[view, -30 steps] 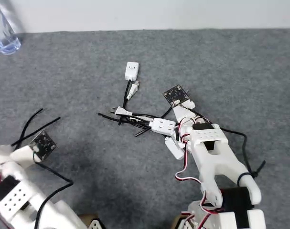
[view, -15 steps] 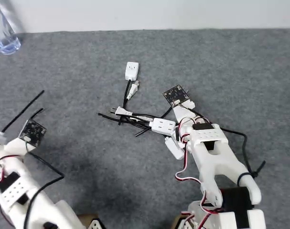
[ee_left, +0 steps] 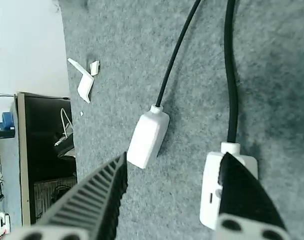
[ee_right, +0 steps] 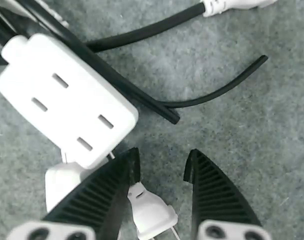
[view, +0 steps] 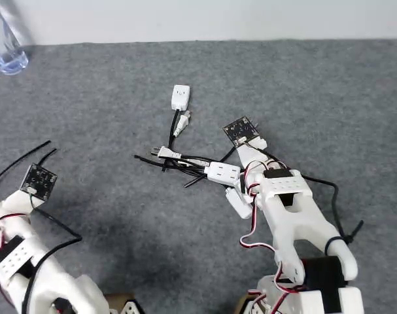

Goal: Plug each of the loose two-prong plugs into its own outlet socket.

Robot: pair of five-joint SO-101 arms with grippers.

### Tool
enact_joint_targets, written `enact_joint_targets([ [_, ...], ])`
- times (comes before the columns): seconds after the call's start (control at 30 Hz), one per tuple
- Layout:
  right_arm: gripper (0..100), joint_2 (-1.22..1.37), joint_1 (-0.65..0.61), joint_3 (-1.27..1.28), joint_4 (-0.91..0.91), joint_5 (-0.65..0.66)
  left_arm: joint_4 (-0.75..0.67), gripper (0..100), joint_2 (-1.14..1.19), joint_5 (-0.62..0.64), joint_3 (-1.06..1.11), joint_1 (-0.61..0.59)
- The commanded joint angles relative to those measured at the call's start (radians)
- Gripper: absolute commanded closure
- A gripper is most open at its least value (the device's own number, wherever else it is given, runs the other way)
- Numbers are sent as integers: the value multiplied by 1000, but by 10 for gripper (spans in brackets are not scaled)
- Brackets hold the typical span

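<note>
Hovering at centre frame, right gripper (ee_right: 162, 165), fingers slightly parted, straddles a two-prong plug (ee_right: 149, 214) beside the outlet socket (view: 222, 172); left gripper (ee_left: 174, 160), lower left, fingers spread wide above two corded connectors (ee_left: 147, 137) (ee_left: 227, 185).

My desk (view: 100, 98) is covered in grey, carpet-like felt. At the upper left of the high view the base of a clear bottle (view: 4, 47) rests on it, close to the pale wall (view: 218, 19). My left wrist camera sees two small white scraps (ee_left: 84, 82) lying on the grey near the desk's edge, with a dark cabinet (ee_left: 41, 145) beyond and a small blue object (ee_left: 4, 125) beside it
</note>
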Motion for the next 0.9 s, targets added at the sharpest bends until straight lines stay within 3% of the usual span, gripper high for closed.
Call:
enact_joint_targets([
  [0.0, 841, -1, -15, -26, -7, 11, 23, 723, -26, 18, -39, 26],
  [0.07, 841, -2, -15, -26, -8, 11, 153, 722, -94, 83, -41, 83],
  [0.17, 841, -5, -13, -26, -8, 11, 379, 723, -261, 287, -41, 236],
  [0.37, 842, -12, -7, -26, -1, 11, 635, 724, -634, 810, -36, 453],
  [0.47, 841, -12, -7, -28, 1, 11, 766, 724, -761, 942, -28, 512],
  [0.57, 841, -44, -5, -61, 59, 12, 743, 724, -825, 973, 38, 519],
  [0.73, 840, -176, -13, -282, 363, 44, 588, 724, -835, 1083, 237, 485],
  [0.87, 840, -186, -64, -454, 541, 86, 575, 724, -852, 1092, 266, 463],
])
